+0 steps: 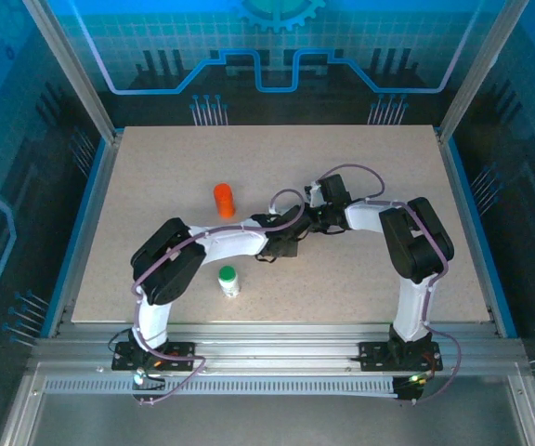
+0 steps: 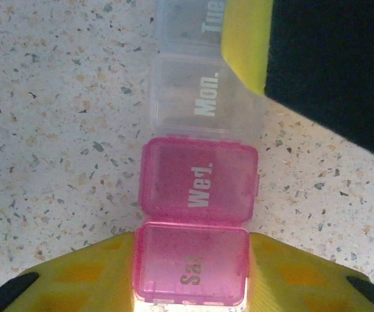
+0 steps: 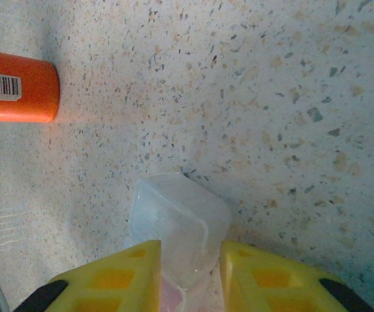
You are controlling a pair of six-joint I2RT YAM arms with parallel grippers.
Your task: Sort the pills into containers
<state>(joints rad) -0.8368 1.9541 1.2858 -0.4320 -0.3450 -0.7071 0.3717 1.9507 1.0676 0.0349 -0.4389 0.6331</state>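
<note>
- Orange bottle (image 1: 224, 200) stands upright on the speckled table (image 1: 360, 158) in the top view, left of centre towards the far side. A white bottle with a green cap (image 1: 228, 281) stands upright nearer the bases, well apart from it. The left arm (image 1: 216, 243) and right arm (image 1: 379, 218) reach inward and meet at mid-table, just right of the two bottles, and their wrists cover what lies between them.
- From the left wrist, the left gripper (image 2: 192, 260) is clenched on a weekly pill organiser (image 2: 199, 182). Its yellow fingers press both sides of the pink end cell marked "Sat.". Next along the strip comes a pink translucent cell marked "Wed.", then clear cells marked "Mon." and "Tue". The strip lies flat on the table. A yellow finger (image 2: 245, 39) of the opposite arm overlaps the clear far end.
- From the right wrist, the right gripper (image 3: 190, 260) grasps the clear end cell of the organiser, which sits wedged between its yellow fingers with a hint of pink below. Whether that cell's lid is raised I cannot tell. The orange bottle shows at the upper left with its barcode label facing the camera, apart from the organiser.
- Holding the strip at both ends looks meant to steady it, one arm pinning it while the other works a cell or lid. No pills can be made out through the pink or clear walls.
</note>
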